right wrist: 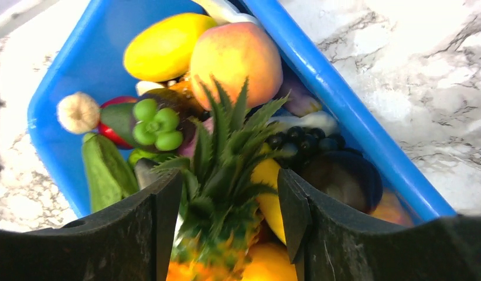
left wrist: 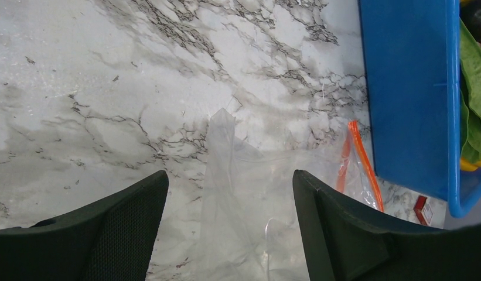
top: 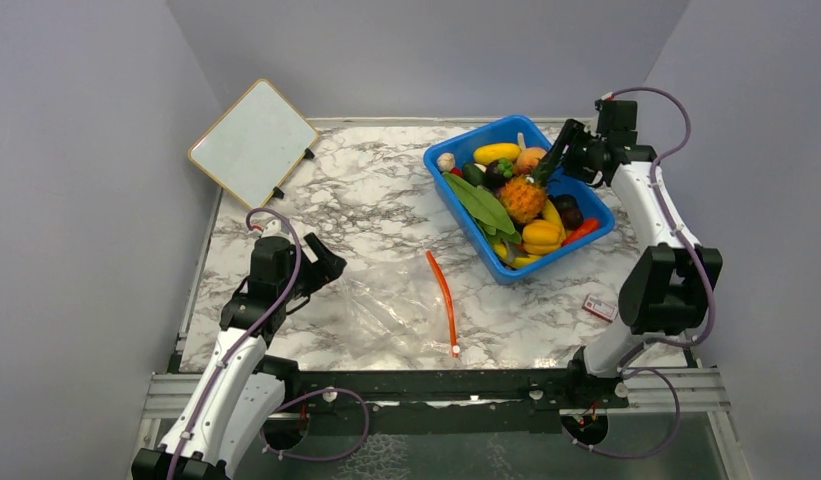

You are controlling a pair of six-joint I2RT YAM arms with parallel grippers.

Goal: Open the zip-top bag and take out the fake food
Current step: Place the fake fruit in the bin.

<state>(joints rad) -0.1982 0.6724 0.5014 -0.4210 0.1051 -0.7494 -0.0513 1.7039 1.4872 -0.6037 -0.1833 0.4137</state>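
Note:
The zip-top bag [top: 386, 305] lies flat and see-through on the marble table, its red-orange zip strip [top: 444, 300] towards the blue bin [top: 466, 225]. No food shows inside it. My left gripper [top: 326, 265] is open just above the bag's left end; the left wrist view shows the bag [left wrist: 226, 146] and strip [left wrist: 361, 164] beyond the spread fingers [left wrist: 138, 205]. The fake food fills the bin: pineapple [top: 523, 200], green leaf [top: 481, 205], banana [top: 516, 258]. My right gripper [top: 558, 160] is open over the bin, its fingers [right wrist: 161, 205] on either side of the pineapple's [right wrist: 220, 234] green crown.
A small whiteboard [top: 253, 143] leans at the back left. A small red card [top: 600, 307] lies by the right arm's base. The bin [right wrist: 343, 99] also holds a peach [right wrist: 235, 55], a yellow fruit [right wrist: 164, 47] and a yellow pepper [top: 541, 235]. Grey walls close in on three sides.

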